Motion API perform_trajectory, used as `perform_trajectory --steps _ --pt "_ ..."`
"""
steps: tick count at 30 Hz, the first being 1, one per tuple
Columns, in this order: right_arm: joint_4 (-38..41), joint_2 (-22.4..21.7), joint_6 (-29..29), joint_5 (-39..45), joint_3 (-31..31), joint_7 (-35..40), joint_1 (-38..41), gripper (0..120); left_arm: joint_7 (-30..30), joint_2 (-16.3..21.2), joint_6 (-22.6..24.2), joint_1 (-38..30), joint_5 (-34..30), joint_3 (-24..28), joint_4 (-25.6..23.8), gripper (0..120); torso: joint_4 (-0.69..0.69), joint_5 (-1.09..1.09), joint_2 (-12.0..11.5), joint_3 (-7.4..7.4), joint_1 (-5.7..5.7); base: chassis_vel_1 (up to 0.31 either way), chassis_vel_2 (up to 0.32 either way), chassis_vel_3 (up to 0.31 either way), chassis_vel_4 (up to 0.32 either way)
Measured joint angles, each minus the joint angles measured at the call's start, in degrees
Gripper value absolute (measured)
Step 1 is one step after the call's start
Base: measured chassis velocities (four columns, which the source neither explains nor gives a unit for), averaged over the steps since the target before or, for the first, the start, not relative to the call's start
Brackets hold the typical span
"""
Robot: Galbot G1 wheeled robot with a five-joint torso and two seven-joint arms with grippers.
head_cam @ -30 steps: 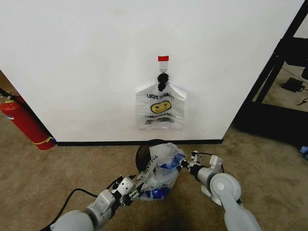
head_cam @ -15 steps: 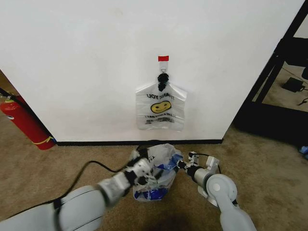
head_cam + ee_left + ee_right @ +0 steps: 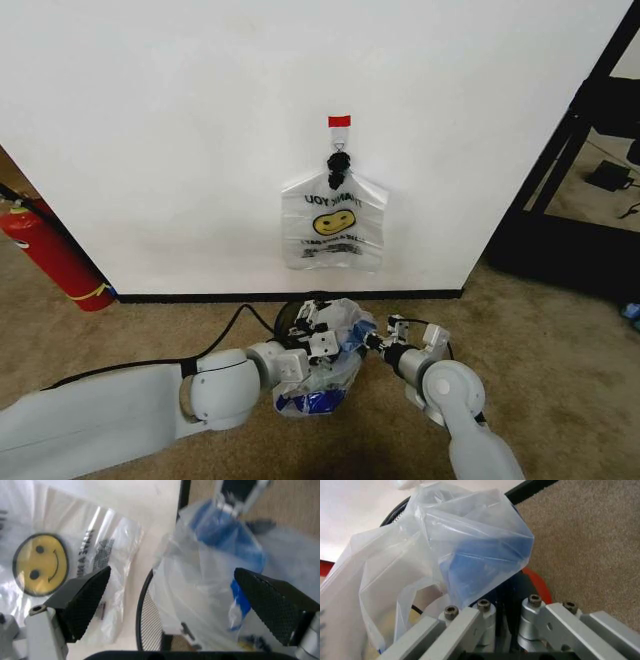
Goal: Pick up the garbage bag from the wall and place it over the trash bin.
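The garbage bag (image 3: pixel 322 365), thin and see-through with blue marks, lies crumpled over the trash bin (image 3: pixel 293 316), a small black wastebasket by the wall. My left gripper (image 3: pixel 320 333) hovers over the bag's top, open; its black fingers (image 3: pixel 82 600) stand wide apart with the garbage bag (image 3: pixel 210 581) and the bin's mesh rim (image 3: pixel 144 624) between them. From the right, my right gripper (image 3: pixel 374 343) is shut on the bag's edge. In the right wrist view the garbage bag (image 3: pixel 460 551) billows out from my right gripper (image 3: pixel 496 619), over the bin.
A flat bunch of smiley-face bags (image 3: pixel 334 226) hangs by a black tie from a wall hook straight above the bin. A red fire extinguisher (image 3: pixel 48 252) leans at the left wall. A black shelf frame (image 3: pixel 575 140) stands at the right. A black cable (image 3: pixel 235 322) trails over the carpet.
My left arm has swung forward from the bag's near left side to above the bin by the wall, and its gripper now stands open. The right gripper edged slightly left.
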Motion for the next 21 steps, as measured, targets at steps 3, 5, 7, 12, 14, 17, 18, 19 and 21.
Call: perform_trajectory --steps 3,5,7,12,14,17,18,19,21 --pt "-0.01 0.0 0.0 0.03 0.01 0.0 0.06 0 1.03 0.61 0.14 -0.86 1.17 2.45 0.13 97 0.01 0.0 0.0 0.0 0.0 0.0 0.0 0.0 0.0" --pt "-0.01 -0.02 0.0 0.06 0.0 -0.01 0.08 0 1.23 1.05 0.63 -0.7 0.98 3.61 0.04 97 0.05 0.0 0.0 0.0 0.0 0.0 0.0 0.0 0.0" --pt "-0.02 -0.04 0.0 0.08 0.0 -0.03 0.08 0 1.24 0.99 0.7 -0.48 0.99 4.02 0.2 97 0.04 0.0 0.0 -0.01 0.0 0.0 0.0 0.0 0.0" --pt "-0.09 -0.2 0.03 0.09 -0.2 -0.06 -0.07 0 0.66 -1.06 0.67 -0.3 0.2 4.26 2.4 96 0.01 0.0 0.0 0.0 0.0 0.0 0.0 0.0 0.0" --pt "-0.06 -0.22 0.02 0.09 -0.32 -0.07 -0.22 0 0.3 -1.88 0.47 -0.4 0.02 4.21 3.28 94 0.0 0.0 0.0 -0.01 0.0 0.0 0.0 0.0 0.0" --pt "0.18 -0.22 0.02 0.09 -0.34 -0.07 -0.3 0 0.01 -2.76 0.2 -0.58 0.2 4.58 4.19 89 0.01 0.0 0.0 0.0 0.0 0.0 0.0 0.0 0.0" --pt "0.28 -0.2 0.03 0.09 -0.34 -0.08 -0.3 0 0.12 -2.93 -0.01 -0.63 0.43 4.81 4.46 88 0.01 0.0 0.0 -0.01 0.0 0.0 0.0 0.0 0.0" --pt "0.28 -0.2 0.03 0.09 -0.34 -0.08 -0.3 0 0.12 -2.93 -0.01 -0.63 0.43 4.81 4.46 88 0.01 0.0 0.0 -0.01 0.0 0.0 0.0 0.0 0.0" --pt "0.35 -0.16 0.03 0.1 -0.34 -0.12 -0.33 0 0.66 -3.17 -0.7 -0.63 1.1 5.08 5.03 79 0.02 0.0 0.0 0.0 0.0 0.0 0.0 0.0 0.0"
